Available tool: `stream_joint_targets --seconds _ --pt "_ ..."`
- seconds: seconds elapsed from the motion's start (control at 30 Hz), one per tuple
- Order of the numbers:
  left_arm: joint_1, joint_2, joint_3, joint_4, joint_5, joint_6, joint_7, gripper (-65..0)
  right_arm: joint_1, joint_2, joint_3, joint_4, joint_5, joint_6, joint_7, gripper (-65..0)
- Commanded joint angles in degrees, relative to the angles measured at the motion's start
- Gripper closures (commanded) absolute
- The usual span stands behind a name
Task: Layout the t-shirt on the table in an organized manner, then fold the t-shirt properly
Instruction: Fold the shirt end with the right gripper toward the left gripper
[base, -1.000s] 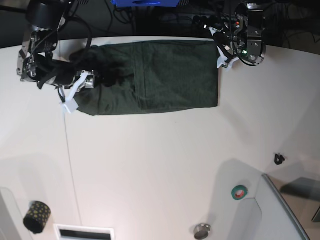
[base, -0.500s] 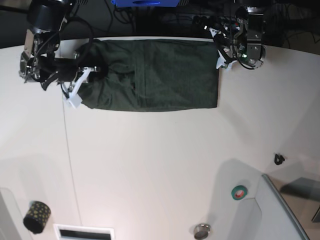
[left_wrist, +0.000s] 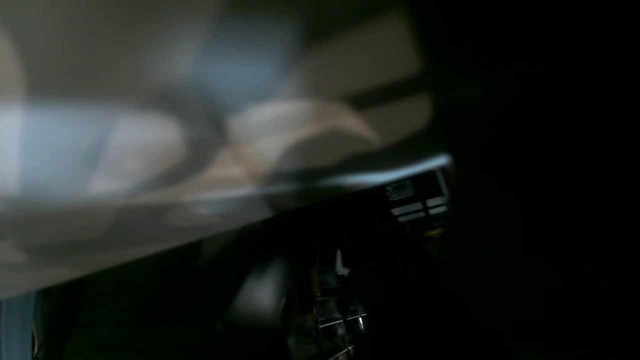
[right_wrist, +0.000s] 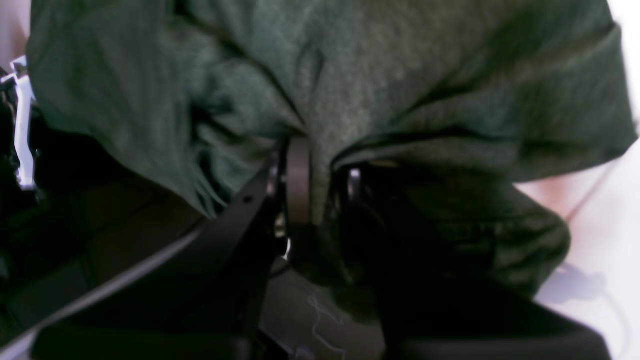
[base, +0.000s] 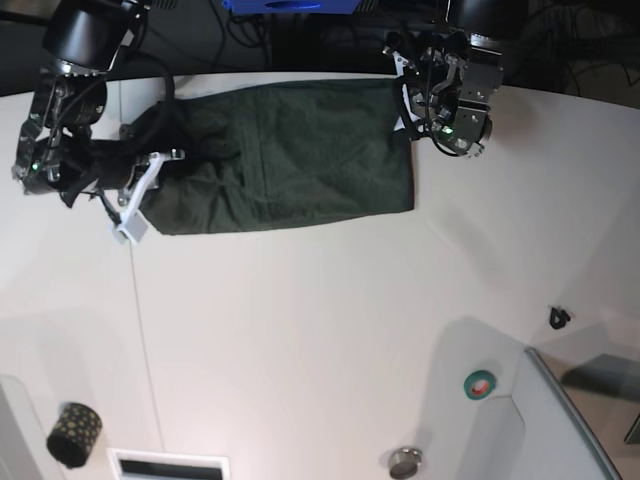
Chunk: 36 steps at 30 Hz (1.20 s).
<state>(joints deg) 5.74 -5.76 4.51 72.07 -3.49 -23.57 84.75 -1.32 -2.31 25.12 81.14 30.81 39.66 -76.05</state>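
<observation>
T-shirt (base: 285, 155): dark green, folded into a long band across the far side of the white worktop (base: 320, 330), bunched at the right arm's end.
Right gripper (base: 150, 180): at that bunched end; in the wrist view its jaws are pinched on a fold of the cloth, fabric draped over both sides.
Left gripper (base: 408, 112): at the opposite end of the t-shirt, jaws closed; whether they hold cloth cannot be told, the wrist view being a dark blur.
Near edge: green tape roll (base: 479, 383), small metal cap (base: 404, 462), dark patterned roll (base: 74, 432).
</observation>
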Motion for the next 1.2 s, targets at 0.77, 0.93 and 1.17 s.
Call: stream_joint_targets --seconds 0.77,0.93,1.17 --pt "-9.91 2.29 0.63 1.82 -1.31 -0.73 -53.76 0.0 -1.89 -4.6 -21.92 14.02 1.5 -3.22 0.49 -0.8" --pt "-10.0 2.29 0.63 1.82 -1.39 -0.73 -53.76 0.0 -0.83 -4.6 -25.34 13.05 1.5 -4.98 3.22 -0.8" --pt "-10.0 2.29 0.63 1.99 -1.39 -0.73 -53.76 0.0 2.77 -4.51 -31.15 3.65 1.41 -5.59 6.47 -0.8"
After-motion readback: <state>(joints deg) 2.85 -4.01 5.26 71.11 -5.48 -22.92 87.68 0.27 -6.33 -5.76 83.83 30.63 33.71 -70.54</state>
